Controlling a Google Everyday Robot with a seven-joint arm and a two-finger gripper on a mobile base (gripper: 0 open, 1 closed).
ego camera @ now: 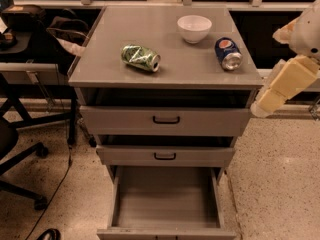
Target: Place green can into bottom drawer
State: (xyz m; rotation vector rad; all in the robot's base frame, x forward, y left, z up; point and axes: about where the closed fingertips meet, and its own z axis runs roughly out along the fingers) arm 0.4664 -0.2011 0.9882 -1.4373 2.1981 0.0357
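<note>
The green can (140, 57) lies on its side on the grey cabinet top (170, 71), left of centre, dented, silver end facing right. The bottom drawer (166, 202) is pulled open under the two shallower drawers, its plain grey inside bare. My gripper (262, 105) hangs off the cabinet's right edge, above the top surface level, on a cream-coloured arm (290, 79). It is well to the right of the green can and holds nothing I can see.
A white bowl (194, 28) and a blue Pepsi can (228, 53) lie on the right part of the cabinet top. The two upper drawers (166, 120) have black handles and stand slightly open. A black office chair (17, 149) and a desk stand to the left.
</note>
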